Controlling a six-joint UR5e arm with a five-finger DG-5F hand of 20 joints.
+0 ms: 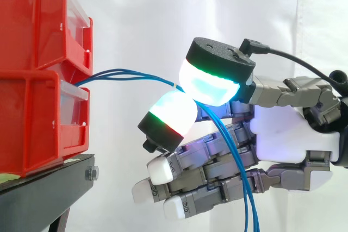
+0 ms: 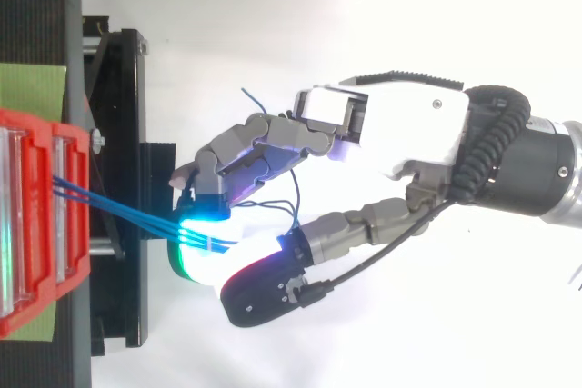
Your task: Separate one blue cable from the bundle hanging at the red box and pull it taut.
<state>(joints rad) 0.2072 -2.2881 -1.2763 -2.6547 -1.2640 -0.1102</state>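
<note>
At the left of my side view, two red bins sit one on top of the other on the black stand. The blue cables come out where the bins meet and run almost straight to the hand. I see two glowing pads squeezing the cables between them. Past the pads, the cables hang down in front of the other fingers, which are bent. From above I count three cables lying across one pad.
</note>
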